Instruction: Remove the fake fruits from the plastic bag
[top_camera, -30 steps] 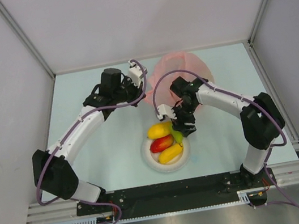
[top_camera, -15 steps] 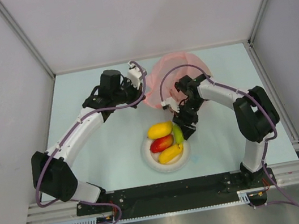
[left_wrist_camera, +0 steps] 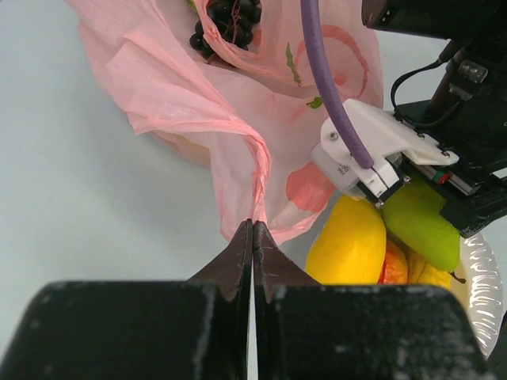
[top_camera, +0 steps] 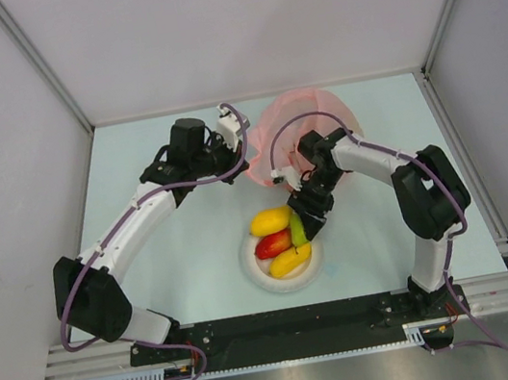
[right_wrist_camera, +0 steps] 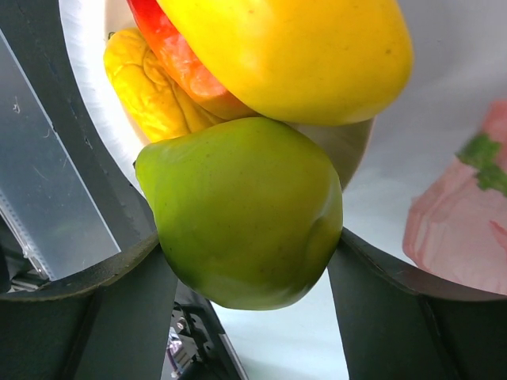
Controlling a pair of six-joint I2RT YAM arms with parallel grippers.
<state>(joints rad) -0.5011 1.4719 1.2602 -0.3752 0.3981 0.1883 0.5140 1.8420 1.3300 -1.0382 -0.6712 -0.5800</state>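
The pink plastic bag lies at the back of the table. My left gripper is shut on a twisted edge of the bag, and a dark grape bunch shows in its mouth. My right gripper is shut on a green pear, held at the right rim of the white bowl. In the bowl lie a yellow-orange mango, a red mango and a yellow piece. From above, the pear sits just under the right gripper.
The white bowl stands near the front middle, between the two arm bases. Grey walls close in the table on the left, right and back. The right arm's purple cable loops above the bag's near edge.
The right arm has folded in, its wrist turning while the pear stays at the bowl's right rim. The left arm and the bag have not moved.
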